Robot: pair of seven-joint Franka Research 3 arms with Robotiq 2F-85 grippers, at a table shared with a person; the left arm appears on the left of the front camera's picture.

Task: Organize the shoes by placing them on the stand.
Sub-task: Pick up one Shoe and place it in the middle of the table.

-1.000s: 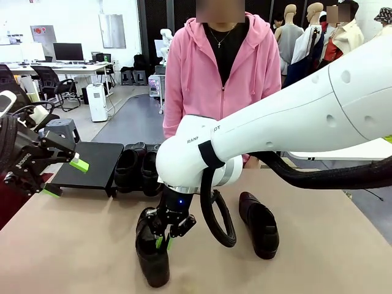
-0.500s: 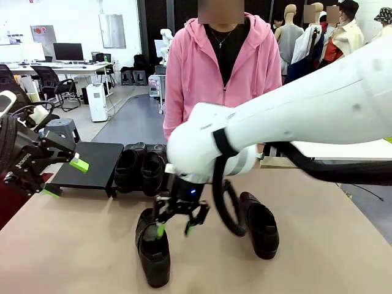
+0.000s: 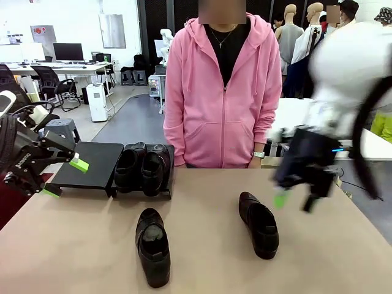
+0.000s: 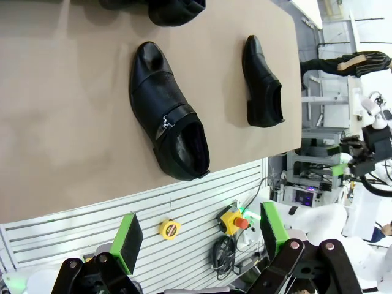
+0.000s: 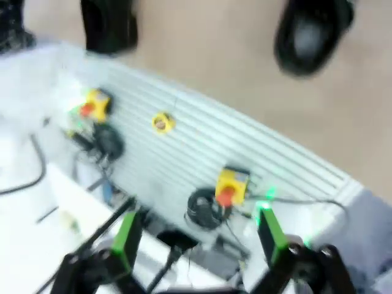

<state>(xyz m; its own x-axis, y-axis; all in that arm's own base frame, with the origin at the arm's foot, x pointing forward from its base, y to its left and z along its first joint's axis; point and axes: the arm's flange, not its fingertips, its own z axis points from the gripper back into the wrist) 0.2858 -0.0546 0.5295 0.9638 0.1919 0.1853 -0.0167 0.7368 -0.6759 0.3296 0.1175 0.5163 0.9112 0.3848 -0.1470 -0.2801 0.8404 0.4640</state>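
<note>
On the surface (image 3: 73, 245) a near shoe (image 3: 153, 246) lies left, another shoe (image 3: 259, 223) right, well apart. Above the right edge the right pincer (image 3: 294, 202), blurred, hangs wide and empty; the left pincer (image 3: 64, 177) gapes wide. Behind, two shoes (image 3: 144, 168) sit on the stand (image 3: 92, 162).

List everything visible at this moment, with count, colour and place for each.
shoes: four, glossy black; two side by side on the stand's right end, one on the table left of centre, one right of centre.
stand: one, matte black, table's far left.
table: one, tan top.
monitor: one, dark, on a background desk at left.
person: one, pink hoodie, standing at the far side.
left gripper: black with green pads, open, empty, at the left edge.
right gripper: blurred, open, empty, above the table's right side.
</note>
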